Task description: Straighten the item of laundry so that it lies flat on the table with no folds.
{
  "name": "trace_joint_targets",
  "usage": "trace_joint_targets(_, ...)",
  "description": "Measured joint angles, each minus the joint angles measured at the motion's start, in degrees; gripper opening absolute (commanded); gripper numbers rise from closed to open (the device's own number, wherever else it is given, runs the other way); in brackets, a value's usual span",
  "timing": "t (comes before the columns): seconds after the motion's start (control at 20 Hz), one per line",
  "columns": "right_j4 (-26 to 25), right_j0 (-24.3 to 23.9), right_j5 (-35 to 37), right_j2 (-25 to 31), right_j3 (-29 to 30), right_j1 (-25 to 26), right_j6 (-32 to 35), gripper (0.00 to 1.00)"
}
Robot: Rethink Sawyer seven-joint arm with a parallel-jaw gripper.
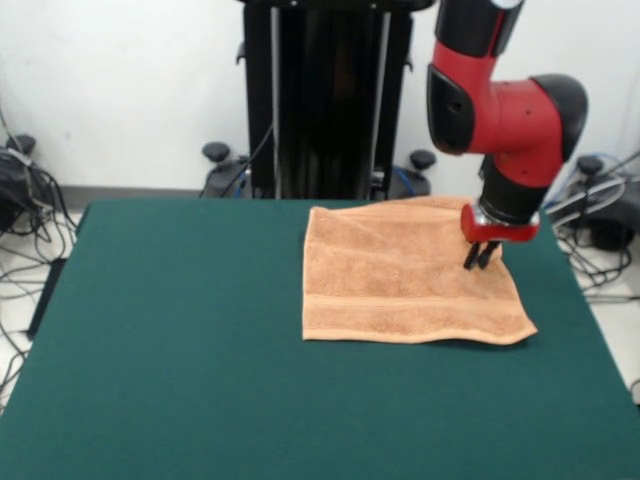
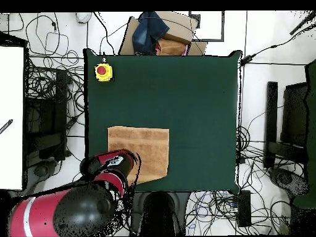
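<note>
The green table (image 1: 200, 380) lies bare before the soft, limp towel (image 1: 400, 285); pinch its far corner beneath the near-closed gripper (image 1: 481, 256).

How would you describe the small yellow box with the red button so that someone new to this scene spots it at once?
Start from the large dark green felt-topped table in the overhead view and go to the top-left corner, on the same side as the red and black robot arm, beyond the light orange-tan terry-cloth towel. There sits a small yellow box with a round red button, the only hard, bright object on the table.
</note>
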Motion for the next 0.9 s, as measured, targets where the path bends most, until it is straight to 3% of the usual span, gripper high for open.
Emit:
trace_joint_targets(0.4,0.0,1.3,1.2,-0.9,-1.0,0.3,0.0,0.00)
trace_joint_targets(0.6,-0.1,0.9,6.1,-0.7,-3.1,0.6,0.0,0.00)
trace_joint_targets(0.9,-0.7,-1.4,20.2,1.0,-10.0,2.1,0.0,0.00)
